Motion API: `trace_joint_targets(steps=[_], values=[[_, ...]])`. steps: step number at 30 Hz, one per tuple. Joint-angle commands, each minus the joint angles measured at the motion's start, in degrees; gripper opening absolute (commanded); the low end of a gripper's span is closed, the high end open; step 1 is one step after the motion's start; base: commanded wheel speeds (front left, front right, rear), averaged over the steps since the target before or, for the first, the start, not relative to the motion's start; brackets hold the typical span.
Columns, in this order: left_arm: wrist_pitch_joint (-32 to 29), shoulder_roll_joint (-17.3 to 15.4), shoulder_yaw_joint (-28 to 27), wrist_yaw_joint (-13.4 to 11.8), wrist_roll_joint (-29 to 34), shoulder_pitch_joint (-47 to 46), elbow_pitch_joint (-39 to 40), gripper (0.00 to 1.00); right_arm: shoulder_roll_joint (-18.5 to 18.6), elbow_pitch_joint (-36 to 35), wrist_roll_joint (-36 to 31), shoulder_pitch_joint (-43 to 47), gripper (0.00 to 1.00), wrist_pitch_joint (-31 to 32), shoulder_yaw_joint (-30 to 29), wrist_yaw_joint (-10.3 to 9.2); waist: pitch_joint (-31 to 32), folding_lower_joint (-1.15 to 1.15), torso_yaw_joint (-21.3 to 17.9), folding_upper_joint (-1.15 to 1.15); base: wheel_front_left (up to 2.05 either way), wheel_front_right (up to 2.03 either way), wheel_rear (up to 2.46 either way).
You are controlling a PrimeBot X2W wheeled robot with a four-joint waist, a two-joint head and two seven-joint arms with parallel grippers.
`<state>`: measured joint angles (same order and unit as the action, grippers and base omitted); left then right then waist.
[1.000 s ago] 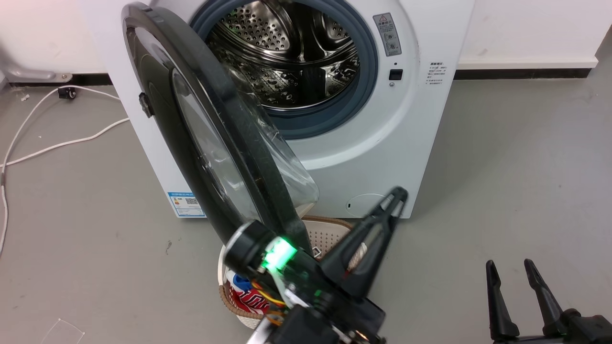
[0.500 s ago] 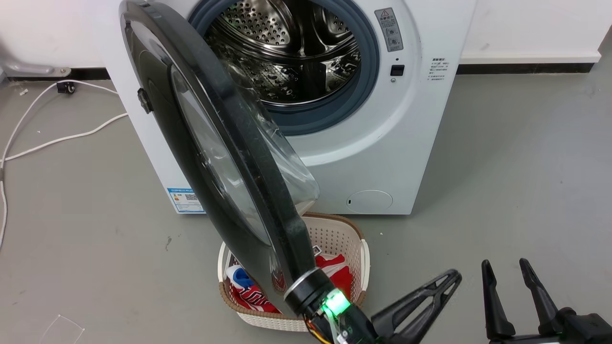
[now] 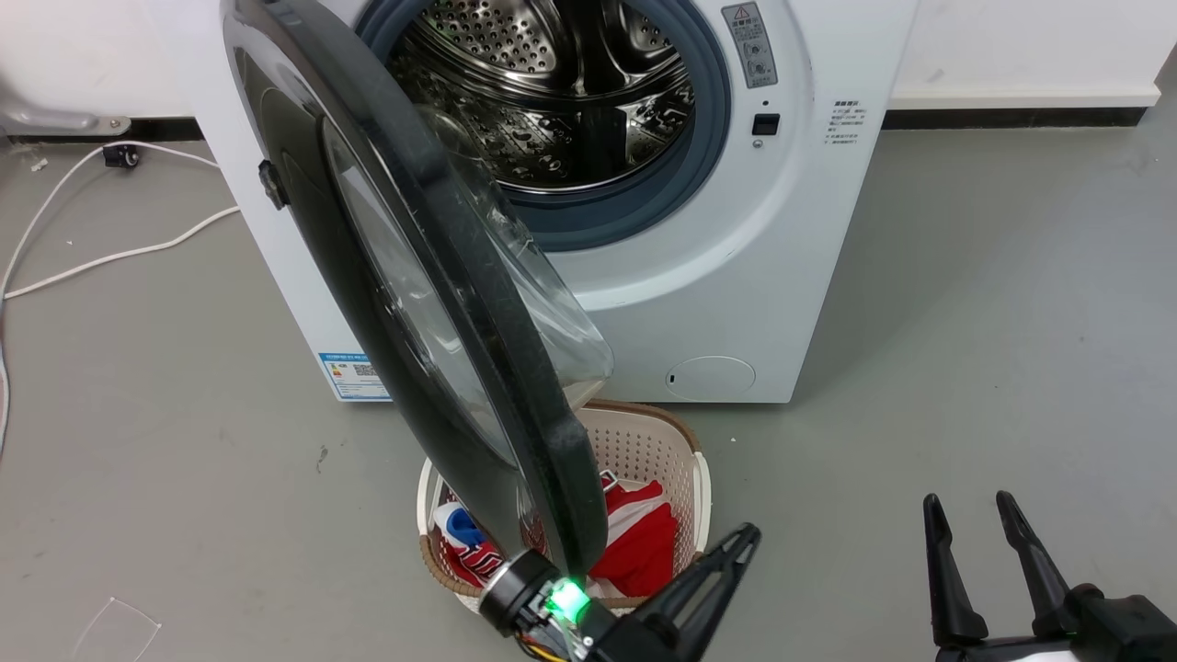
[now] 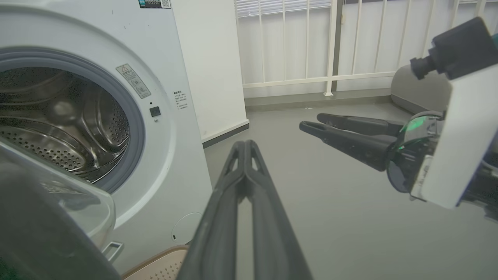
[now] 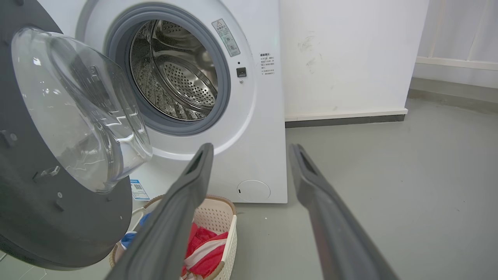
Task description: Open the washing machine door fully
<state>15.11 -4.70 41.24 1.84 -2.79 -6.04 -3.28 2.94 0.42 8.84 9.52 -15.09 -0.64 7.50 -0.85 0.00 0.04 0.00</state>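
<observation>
The left gripper [image 3: 747, 536], fingers pressed together and holding nothing, hangs just right of the basket [image 3: 701, 478], which holds red and blue clothes [image 3: 644, 542]. Farther right, the right gripper [image 3: 966, 501] is spread and empty. The door [image 3: 414, 276] stands swung out over the basket from the washer [image 3: 782, 276].

Left gripper [image 3: 746, 535]: low in the middle of the head view, pointing up and to the right.
Left fingers [image 4: 220, 221]: long and dark, pressed flat together all the way to the tips.
Left wrist [image 3: 515, 584]: a round black cuff with a small green light [image 3: 567, 598] glowing on it.
Right gripper [image 3: 967, 501]: at the lower right of the head view, pointing up.
Right fingers [image 5: 175, 221]: long and dark, spread wide with a big gap between them.
Right wrist [image 4: 408, 155]: dark and round, glowing green on top.
</observation>
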Motion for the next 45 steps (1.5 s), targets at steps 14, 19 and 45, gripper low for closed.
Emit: trace_joint_targets(steps=[14, 19, 45], values=[[0.09, -0.65, -11.33, -1.83, -1.29, 1.14, -3.52, 0.00, -0.13, 0.93, -0.07, -0.82, 1.00, -0.10, -0.14, -0.01, -0.36, 0.00, 0.42, 0.00, 0.00, 0.00, 0.00], [-0.04, -1.33, -14.40, -2.20, -0.86, 2.45, -3.48, 0.00, -0.13, 1.13, 0.09, -0.32, 1.00, -0.10, -0.22, -0.01, -0.38, 0.00, 1.65, 0.00, 0.00, 0.00, 0.00], [-0.03, -4.41, -21.03, -3.10, 1.05, 9.52, 1.98, 0.00, -0.11, 3.54, 1.37, 1.53, 1.00, -0.10, 0.91, -0.01, -0.62, 0.00, 12.85, 0.00, 0.00, 0.00, 0.00]])
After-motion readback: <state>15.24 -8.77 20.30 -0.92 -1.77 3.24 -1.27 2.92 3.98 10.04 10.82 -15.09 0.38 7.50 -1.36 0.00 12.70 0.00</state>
